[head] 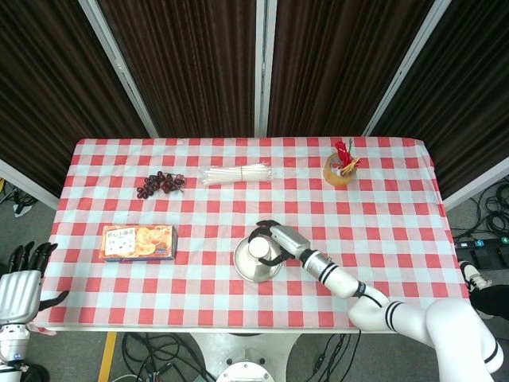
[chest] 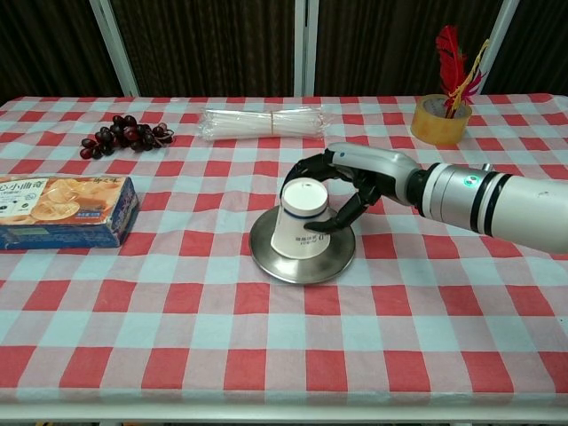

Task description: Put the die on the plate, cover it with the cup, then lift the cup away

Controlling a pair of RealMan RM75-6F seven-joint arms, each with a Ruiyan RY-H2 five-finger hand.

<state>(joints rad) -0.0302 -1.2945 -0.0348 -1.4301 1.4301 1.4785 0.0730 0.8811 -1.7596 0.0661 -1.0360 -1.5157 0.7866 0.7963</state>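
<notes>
A white paper cup (chest: 300, 224) stands upside down on the round metal plate (chest: 271, 259), seen also as the cup (head: 259, 248) on the plate (head: 248, 273) in the head view. My right hand (chest: 348, 184) (head: 280, 239) wraps its fingers around the cup from the right and grips it. The die is hidden; no frame shows it. My left hand (head: 20, 282) hangs off the table's left front corner, fingers apart, holding nothing.
A snack box (chest: 60, 209) lies at the left. Dark grapes (chest: 125, 137) and a bundle of clear straws (chest: 262, 123) sit farther back. A yellow tape roll with red feathers (chest: 443, 115) stands at the back right.
</notes>
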